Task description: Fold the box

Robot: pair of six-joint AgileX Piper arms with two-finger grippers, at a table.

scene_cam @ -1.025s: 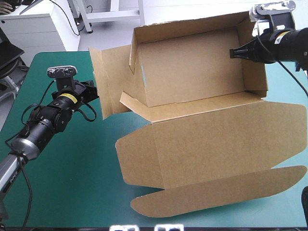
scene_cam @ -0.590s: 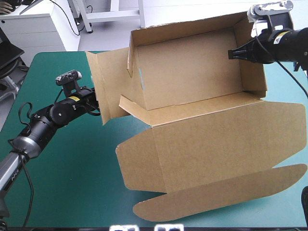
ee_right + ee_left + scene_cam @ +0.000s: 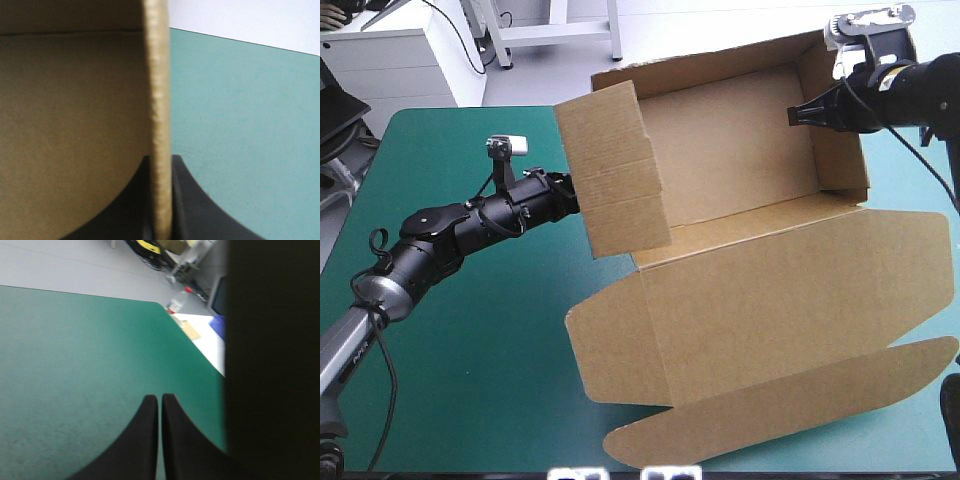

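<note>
The brown box point(image 3: 750, 290) lies as an open tray at the far right of the table, its lid flat toward the front. The tray's left end flap point(image 3: 615, 170) stands raised and leans in over the tray. My left gripper point(image 3: 572, 190) is shut and rests against that flap's outer face. In the left wrist view its black fingers point(image 3: 160, 400) meet with nothing between them, and the board point(image 3: 275, 360) shows dark right beside them. My right gripper point(image 3: 798, 114) is shut on the tray's right wall point(image 3: 842, 130). The wall's edge point(image 3: 159, 100) runs between its fingers.
The lid's long rounded flap point(image 3: 790, 410) reaches almost to the table's front edge. Bare teal-green cover point(image 3: 470, 380) spreads out to the left and front left of the box, under and beyond my left arm.
The left end flap, spread outward earlier, has swung up and over toward the tray. My left gripper has moved right with it. My right gripper has kept its hold on the right wall.
</note>
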